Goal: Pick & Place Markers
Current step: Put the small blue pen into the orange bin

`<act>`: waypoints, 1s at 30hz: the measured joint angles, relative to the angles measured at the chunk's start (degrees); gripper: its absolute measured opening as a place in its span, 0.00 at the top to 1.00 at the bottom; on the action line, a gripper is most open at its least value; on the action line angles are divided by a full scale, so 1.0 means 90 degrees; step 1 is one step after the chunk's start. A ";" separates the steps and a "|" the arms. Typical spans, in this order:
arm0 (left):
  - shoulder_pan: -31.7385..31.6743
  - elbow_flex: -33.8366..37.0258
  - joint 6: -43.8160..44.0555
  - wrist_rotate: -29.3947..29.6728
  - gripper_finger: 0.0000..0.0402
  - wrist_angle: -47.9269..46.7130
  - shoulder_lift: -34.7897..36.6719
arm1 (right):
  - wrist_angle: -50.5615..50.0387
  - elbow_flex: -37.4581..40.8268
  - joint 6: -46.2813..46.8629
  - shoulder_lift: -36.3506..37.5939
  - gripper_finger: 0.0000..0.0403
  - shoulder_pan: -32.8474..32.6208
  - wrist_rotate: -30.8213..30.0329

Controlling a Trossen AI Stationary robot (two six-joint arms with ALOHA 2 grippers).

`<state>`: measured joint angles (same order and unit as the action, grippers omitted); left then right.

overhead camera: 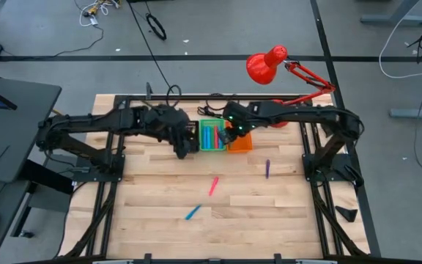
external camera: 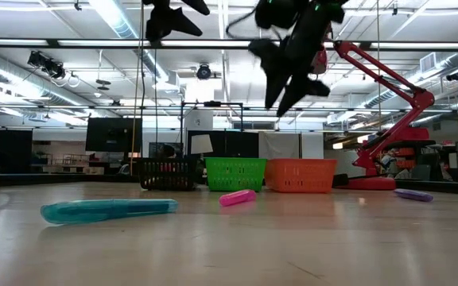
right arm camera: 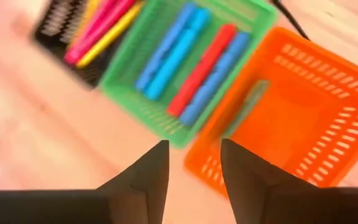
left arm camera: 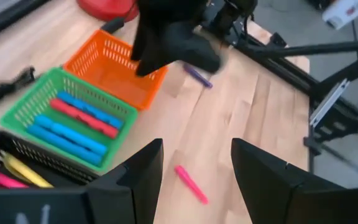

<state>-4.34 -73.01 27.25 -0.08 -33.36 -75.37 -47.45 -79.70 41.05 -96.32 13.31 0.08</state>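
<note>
High view first: from where I stood, the left gripper (overhead camera: 184, 143) hung over the black bin (overhead camera: 190, 134) at the far side of the wooden table (overhead camera: 152, 213), its two fingers spread with nothing between them, as the left wrist view confirmed. Just right of that sat the green bin (overhead camera: 212, 136), holding several blue markers (left arm camera: 67, 134) and one red marker (left arm camera: 82, 117) lying side by side; the black bin held a yellow marker (left arm camera: 22, 171) and a pink one beside it. Next along stood the orange bin (overhead camera: 240, 142), touching the green one, and the right gripper (overhead camera: 234, 129) hovered above the seam between those two bins. Its fingers stood apart and empty in the right wrist view, and something thin and greenish, too blurred to name, lay against the orange bin's inner wall. Out on the open table, nearer to me, three markers lay loose and well apart from one another: a blue marker (overhead camera: 192, 213) toward the front, a pink marker (overhead camera: 213, 185) in the middle, and a purple marker (overhead camera: 267, 169) farther right. A red desk lamp (overhead camera: 269, 64) leaned in over the far right corner.
</note>
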 joint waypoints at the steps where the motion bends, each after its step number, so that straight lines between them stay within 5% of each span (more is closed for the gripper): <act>1: 0.0087 0.0000 0.0227 0.0087 0.51 0.0000 0.0000 | -0.0009 0.0000 -0.0125 0.0110 0.64 -0.0095 -0.0001; 18: 0.1738 -0.0017 0.3007 0.1601 0.56 0.0042 -0.0145 | 0.0043 0.0000 -0.1129 0.1113 0.64 -0.1473 0.0516; 30: 0.2057 -0.0007 0.3749 -0.0051 0.71 -0.0111 -0.1027 | 0.0186 0.0000 -0.1498 0.1390 0.64 -0.1854 0.0954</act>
<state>14.17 -73.08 60.98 -0.54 -34.36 -84.62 -45.78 -79.70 27.57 -83.81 -3.37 8.67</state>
